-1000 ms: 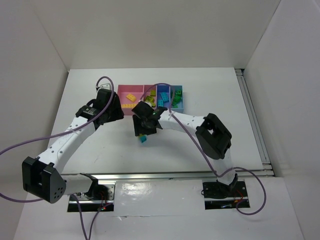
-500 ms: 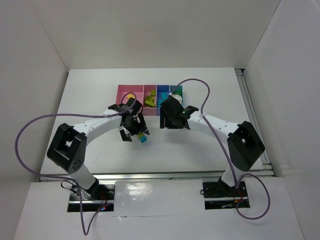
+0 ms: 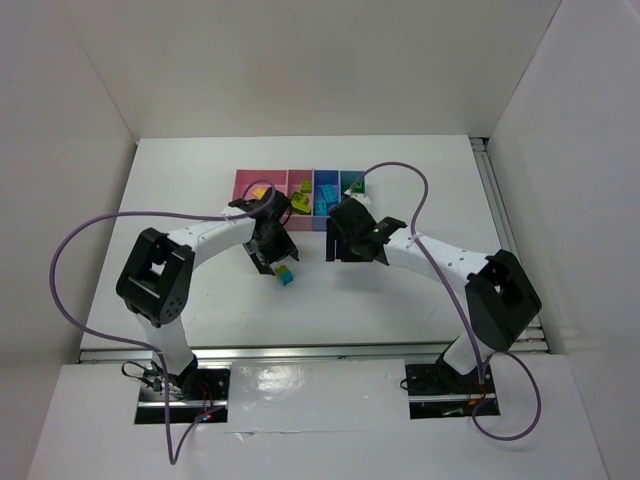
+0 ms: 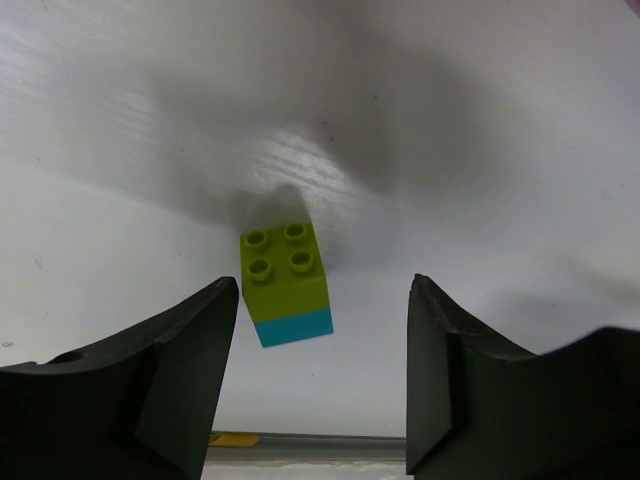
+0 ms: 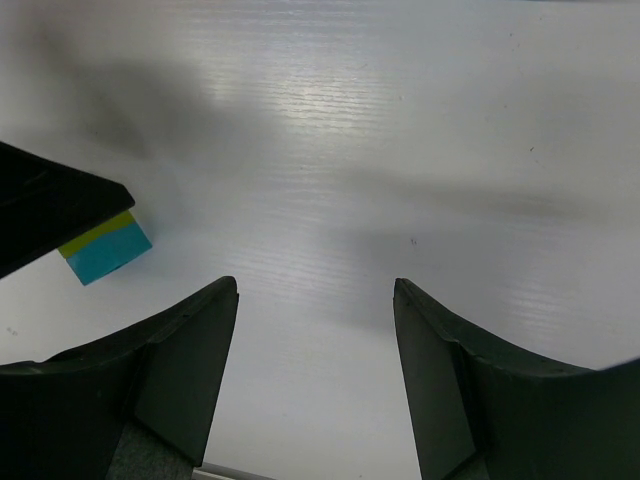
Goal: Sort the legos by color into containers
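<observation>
A lime green lego stacked on a cyan lego (image 4: 286, 285) stands on the white table (image 3: 200, 200); it also shows in the top view (image 3: 285, 276) and at the left of the right wrist view (image 5: 105, 250). My left gripper (image 4: 325, 335) is open, just above and beside the stack (image 3: 272, 255), not touching it. My right gripper (image 5: 315, 335) is open and empty over bare table, in front of the containers (image 3: 345, 243). The four joined bins (image 3: 245, 180) hold yellow (image 3: 261, 192), lime (image 3: 300, 197), cyan (image 3: 324, 197) and dark green legos (image 3: 356, 184).
The left gripper's dark finger (image 5: 45, 215) covers part of the stack in the right wrist view. White walls enclose the table on three sides. A metal rail (image 3: 505, 230) runs along the right edge. Purple cables loop from both arms.
The right gripper left the stacked brick and moved right to the front of the bins. The left gripper swung in from the left and now hovers at the stack.
</observation>
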`<state>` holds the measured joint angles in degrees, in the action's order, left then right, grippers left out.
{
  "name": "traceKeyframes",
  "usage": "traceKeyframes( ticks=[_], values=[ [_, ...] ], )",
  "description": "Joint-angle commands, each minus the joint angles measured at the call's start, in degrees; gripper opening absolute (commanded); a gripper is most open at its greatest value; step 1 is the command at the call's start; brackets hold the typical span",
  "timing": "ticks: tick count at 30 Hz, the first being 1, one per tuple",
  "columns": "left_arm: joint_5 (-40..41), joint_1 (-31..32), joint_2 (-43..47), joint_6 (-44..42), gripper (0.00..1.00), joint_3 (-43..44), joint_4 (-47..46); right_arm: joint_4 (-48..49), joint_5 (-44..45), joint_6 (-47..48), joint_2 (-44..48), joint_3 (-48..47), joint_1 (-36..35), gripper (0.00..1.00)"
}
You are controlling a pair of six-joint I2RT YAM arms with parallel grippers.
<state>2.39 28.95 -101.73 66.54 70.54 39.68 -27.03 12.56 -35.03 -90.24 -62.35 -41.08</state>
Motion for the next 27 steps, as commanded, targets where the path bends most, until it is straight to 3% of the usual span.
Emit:
traceKeyframes(
  ticks=[1, 6, 9, 14, 19, 27],
  values=[
    [1.6, -0.4, -1.5, 1.4, 0.69, 2.3, 1.2, 2.8, -0.6, 0.2, 2.0, 0.3, 0.4, 0.71],
    [3.1, -0.4, -1.0, 3.2, 0.62, 0.5, 1.2, 3.4, -1.1, 0.2, 1.5, 0.8, 0.4, 0.7],
    [3.7, -0.4, -1.0, 3.2, 0.54, 0.5, 1.2, 3.4, -1.7, 0.2, 0.9, 0.8, 0.4, 0.7],
    [3.1, -0.4, -2.2, 2.5, 0.54, 0.5, 1.7, 3.4, -2.2, 0.2, 0.9, 0.8, 0.4, 0.7],
    [2.5, -0.4, -2.8, 0.5, 0.63, 0.5, 1.7, 3.4, -2.7, 0.2, -0.3, 0.8, 0.4, 0.7],
    [2.5, 0.8, -5.3, -1.5, 0.55, 1.0, 1.1, 3.4, -3.2, 0.2, -0.8, 0.8, 0.4, 0.7]
  ],
)
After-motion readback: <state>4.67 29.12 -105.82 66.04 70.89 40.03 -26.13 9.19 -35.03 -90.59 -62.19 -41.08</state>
